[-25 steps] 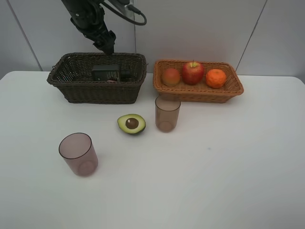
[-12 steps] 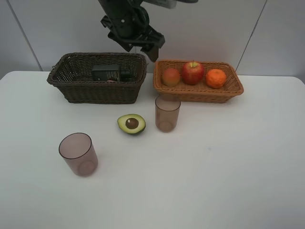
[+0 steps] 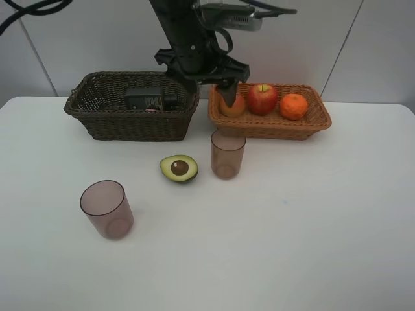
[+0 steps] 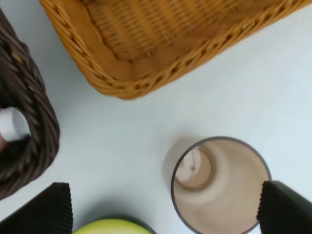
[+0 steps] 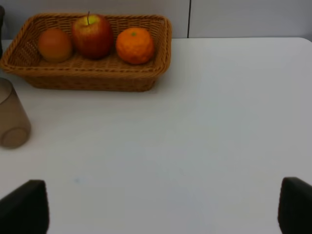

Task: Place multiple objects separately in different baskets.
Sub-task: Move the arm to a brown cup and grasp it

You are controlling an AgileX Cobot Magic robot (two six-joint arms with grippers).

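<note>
Your left pincer (image 3: pixel 207 83) hangs over the gap between the two baskets at the worktop's (image 3: pixel 311 227) 12 o'clock. Its jaws are spread wide with nothing in them. In the high view one finger (image 3: pixel 227 91) crosses in front of the peach fruit (image 3: pixel 236 107). The left wrist view looks straight down into the centre cup (image 4: pixel 220 185), which lies under the span of the jaws.

Your right pincer (image 5: pixel 158 207) is out of the high view. Its own camera shows both fingers far apart, empty, above bare worktop.

The dark basket (image 3: pixel 130 123) sits at 11 o'clock with the pump bottle (image 3: pixel 150 99) lying inside. The tan basket (image 3: pixel 269 127) sits at 1 o'clock, just beside it. It holds the peach fruit at its 9 o'clock end, the apple (image 3: pixel 262 98) in the middle and the tangerine (image 3: pixel 294 106) toward 3 o'clock.

The centre cup stands upright just at 6 o'clock of the tan basket's left corner. The avocado (image 3: pixel 179 168) lies cut face up, close at the cup's 8 o'clock but apart from it. The other cup (image 3: pixel 107 209) stands upright at the worktop's 8 o'clock, well apart from the rest.
</note>
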